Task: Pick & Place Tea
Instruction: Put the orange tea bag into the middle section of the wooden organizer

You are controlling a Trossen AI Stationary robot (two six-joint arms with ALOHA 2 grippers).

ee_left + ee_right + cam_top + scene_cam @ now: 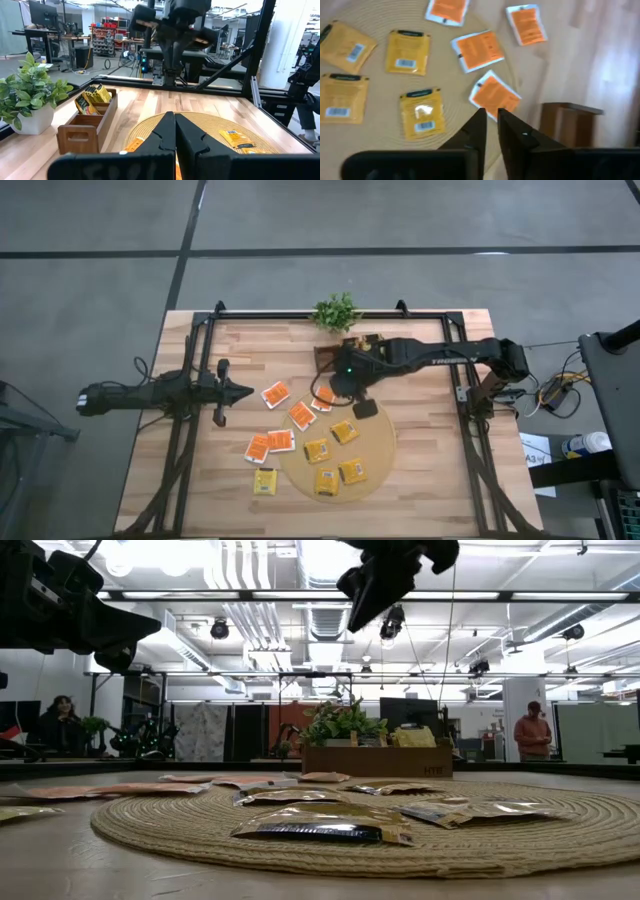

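Desk [420, 490]: light wood, dark frame rails along its sides. A round tan mat [380, 455] lies on the near half, toward the right arm's side.

Tea packets, high view: four yellow ones on the mat [345, 431] [316, 450] [351, 471] [326, 480]; a fifth yellow [265, 481] lies off the mat on bare wood, just beside its edge. Orange-red packets: one [275, 394] on the wood nearest the left arm, a pair [269, 444] lying side by side and touching, just off the mat, one [302, 415] at the mat's rim, one [322, 400] under the right arm's wrist, partly hidden.

Right gripper [491, 129]: hangs above the far rim of the mat, well clear of the surface. Fingers nearly together, a thin slit between them, nothing held. Its wrist view looks down on an orange-red packet directly past the fingertips, with more orange-red and yellow packets around it.

Left gripper [175, 131]: parked well above the desk's left part, pointing toward the packets. Fingers [162, 137] pressed together, empty.

Back of the desk: a wooden box [85, 129] with yellow packets standing in it, and a small green plant [30, 92] in a white pot just beside the box.

Low view: packets lie flat on the mat, the box and plant behind them. People [532, 732] stand far off in the room beyond the desk.
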